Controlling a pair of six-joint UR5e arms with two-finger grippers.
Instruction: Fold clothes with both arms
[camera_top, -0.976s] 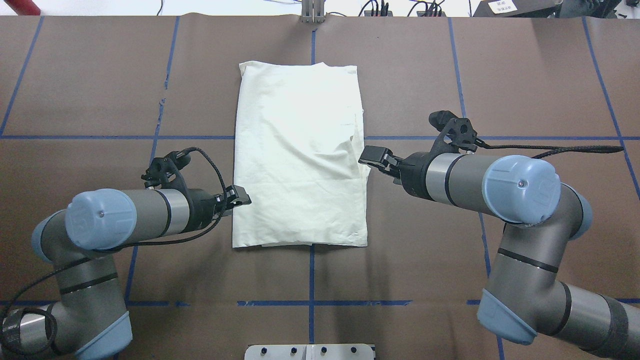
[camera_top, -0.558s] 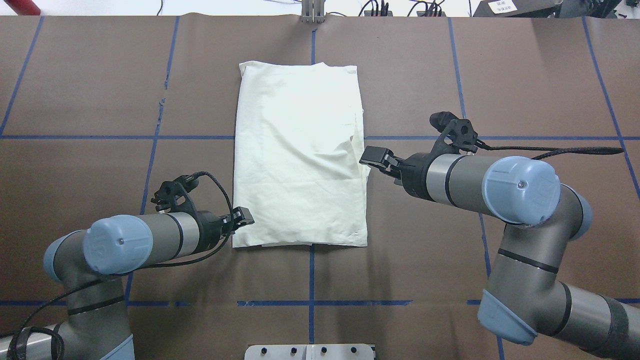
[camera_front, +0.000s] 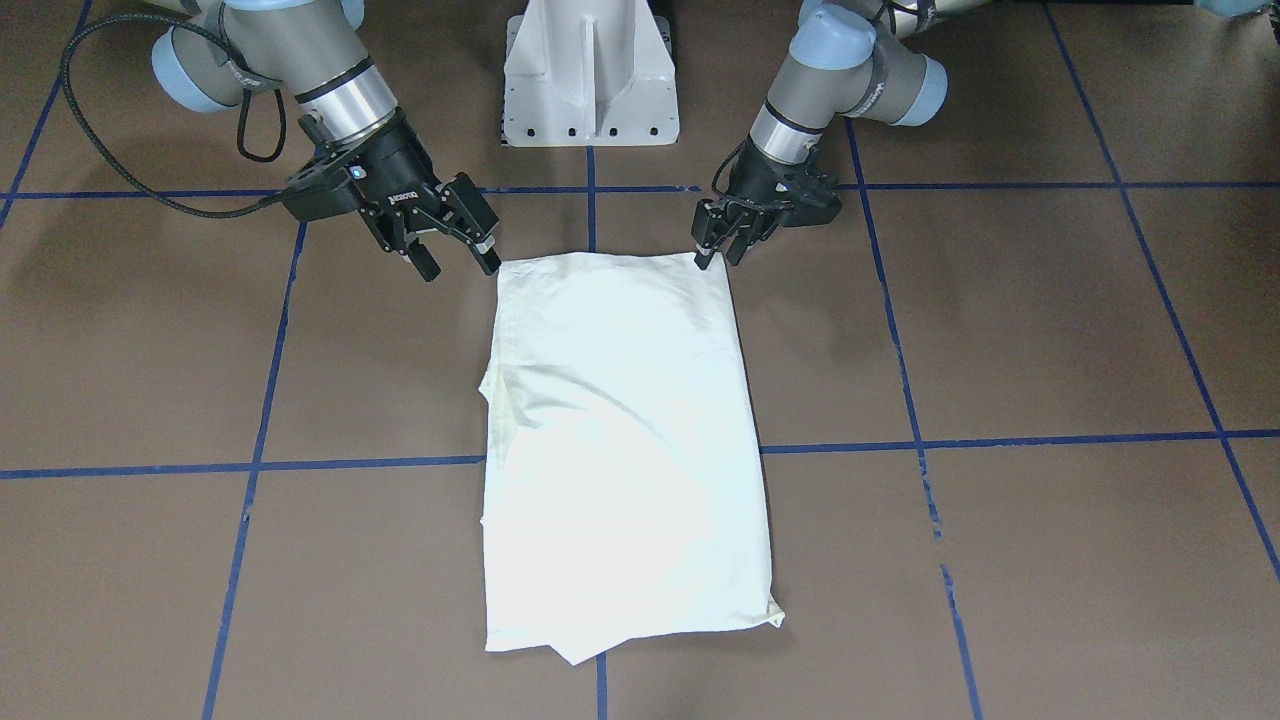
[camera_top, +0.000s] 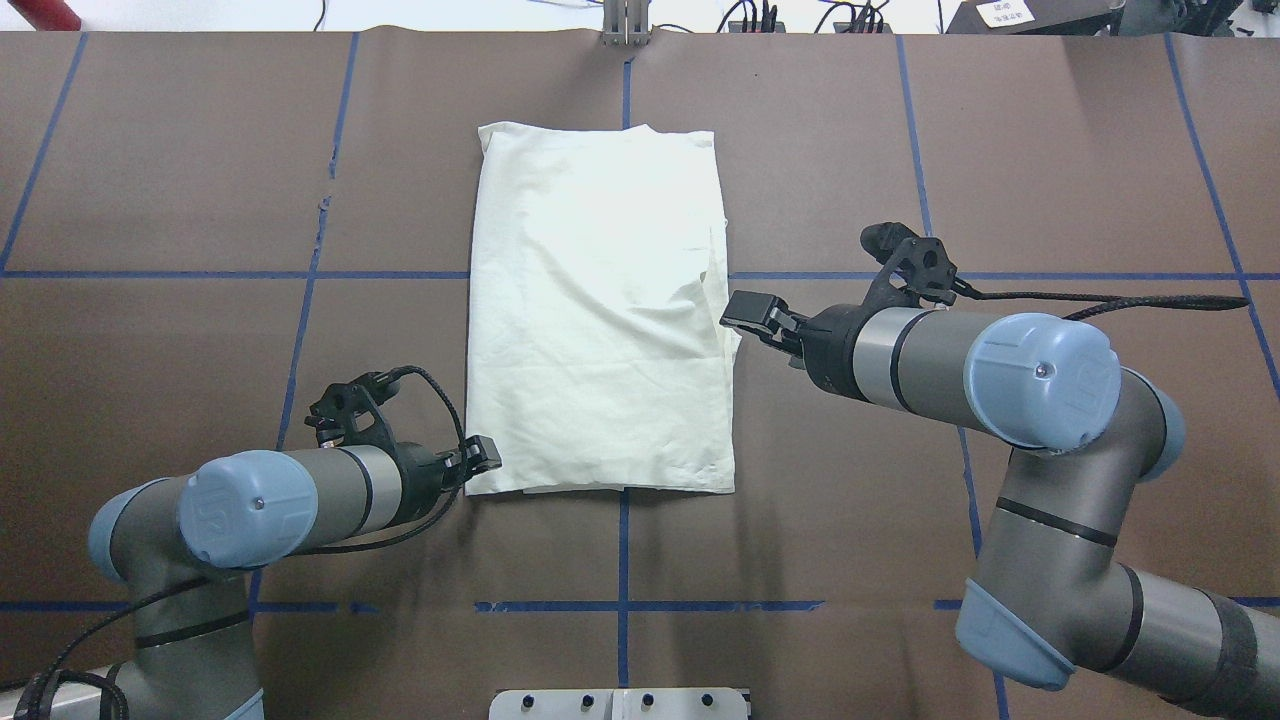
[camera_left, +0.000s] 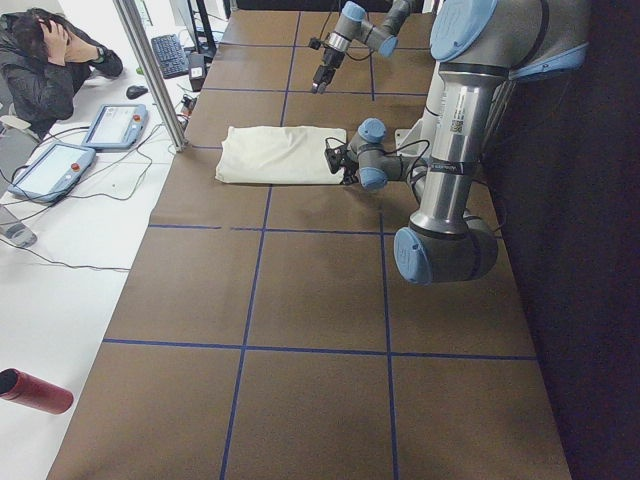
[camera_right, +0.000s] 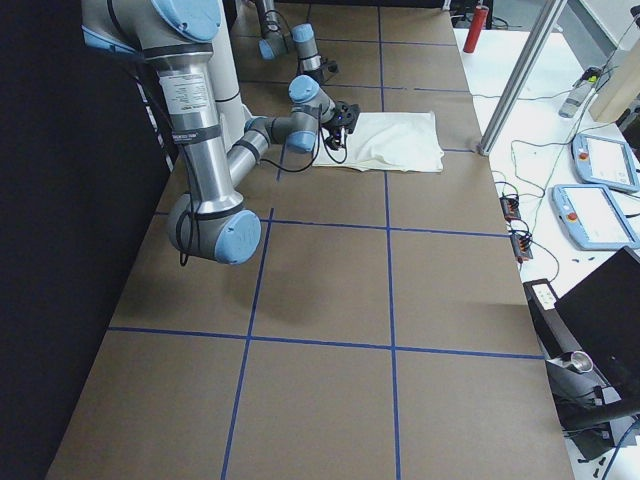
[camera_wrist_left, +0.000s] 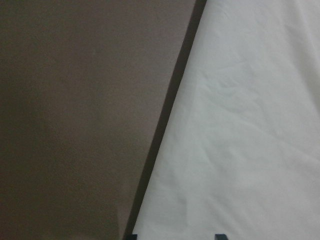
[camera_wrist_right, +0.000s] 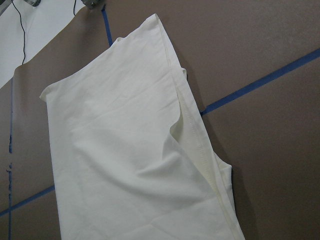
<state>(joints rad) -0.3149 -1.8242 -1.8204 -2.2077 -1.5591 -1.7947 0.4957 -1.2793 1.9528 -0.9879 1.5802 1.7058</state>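
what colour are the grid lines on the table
Blue lines on the brown table; clearest in the overhead exterior view.

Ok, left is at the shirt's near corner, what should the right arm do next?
Probably lower the right end effector to the shirt's near right corner. The left end effector sits low and open at the near left corner, while the right one hangs open, raised off the table by the right edge. Matched, both could pinch the near hem together.
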